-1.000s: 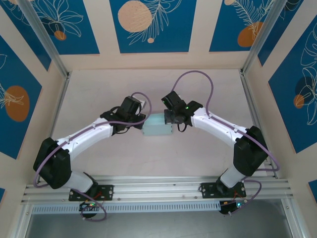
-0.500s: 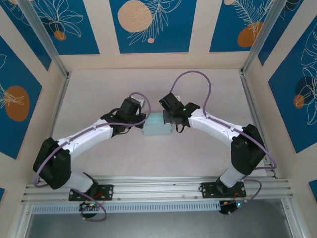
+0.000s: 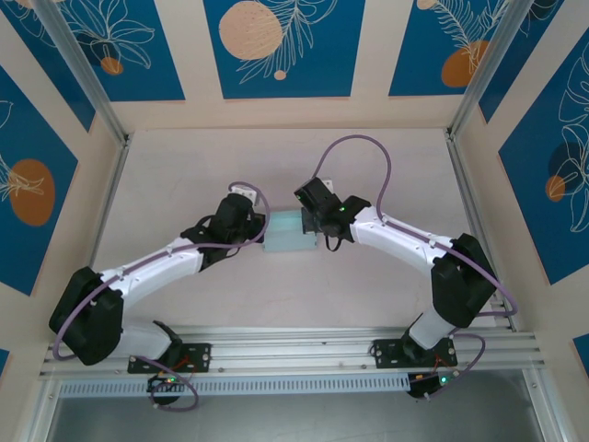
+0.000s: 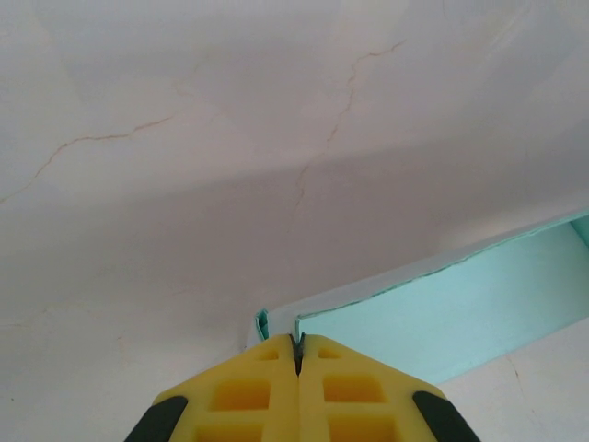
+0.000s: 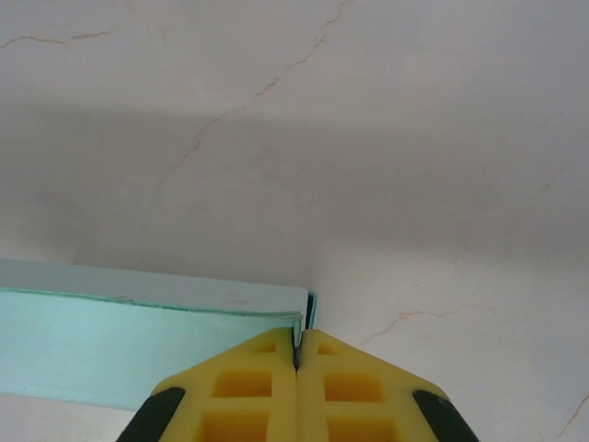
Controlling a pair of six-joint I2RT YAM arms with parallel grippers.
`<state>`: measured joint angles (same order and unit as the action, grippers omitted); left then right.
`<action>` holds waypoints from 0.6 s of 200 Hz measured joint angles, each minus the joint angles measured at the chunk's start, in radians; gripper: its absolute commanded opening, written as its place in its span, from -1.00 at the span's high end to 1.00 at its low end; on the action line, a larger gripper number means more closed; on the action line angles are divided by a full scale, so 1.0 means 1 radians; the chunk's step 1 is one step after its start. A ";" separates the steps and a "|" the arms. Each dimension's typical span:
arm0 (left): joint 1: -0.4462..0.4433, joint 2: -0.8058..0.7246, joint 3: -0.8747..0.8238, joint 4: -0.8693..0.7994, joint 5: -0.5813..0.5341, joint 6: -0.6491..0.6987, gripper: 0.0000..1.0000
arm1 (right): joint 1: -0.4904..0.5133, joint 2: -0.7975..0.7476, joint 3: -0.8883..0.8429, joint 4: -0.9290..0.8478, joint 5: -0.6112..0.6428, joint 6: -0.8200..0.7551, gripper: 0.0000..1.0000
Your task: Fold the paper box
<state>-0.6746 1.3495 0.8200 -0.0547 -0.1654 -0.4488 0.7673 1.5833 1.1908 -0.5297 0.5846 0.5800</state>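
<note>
- L gripper (image 4: 296, 343): fingers pressed fully together, thin card edge of the box (image 4: 442, 313) nipped between the tips, at its left end.
- R gripper (image 5: 296, 339): also fully closed, tips pinching the wall at the box's right-end corner.
- Box sits in the middle of the table (image 3: 184, 166), about even from the left & right edges, directly between the two grippers. It reads as a shallow pale-blue tray w/ walls up.
- Step, as I judge it: you're setting the end walls. Move both arms together. Don't pull apart, since thin card will prob. tear or the box will rack.
- Roll each wrist a little inward along the crease, not across it, so the wall ends up square to the base.
- Check the tips grip wall only, not wall + base, or the fold may set crooked.
- Let go one side at a time, and confirm that wall stands before freeing the other.
- Count: 1 box, 2 grippers, 2 arms.
</note>
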 measured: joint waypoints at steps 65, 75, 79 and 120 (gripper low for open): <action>0.000 0.001 -0.017 0.060 -0.002 -0.077 1.00 | 0.002 -0.002 -0.004 0.002 0.007 0.000 1.00; 0.000 0.001 -0.017 0.064 -0.001 -0.088 1.00 | 0.002 -0.002 -0.004 0.002 0.011 0.000 1.00; 0.000 0.001 -0.017 0.065 0.000 -0.093 1.00 | 0.002 -0.002 -0.005 0.002 0.011 0.000 1.00; 0.000 0.001 -0.035 0.077 -0.005 -0.099 1.00 | 0.006 -0.003 -0.007 0.003 0.015 0.000 1.00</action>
<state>-0.6750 1.3502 0.7845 0.0219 -0.1699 -0.5476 0.7738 1.5803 1.1839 -0.5262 0.5995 0.5804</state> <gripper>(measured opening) 0.039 0.057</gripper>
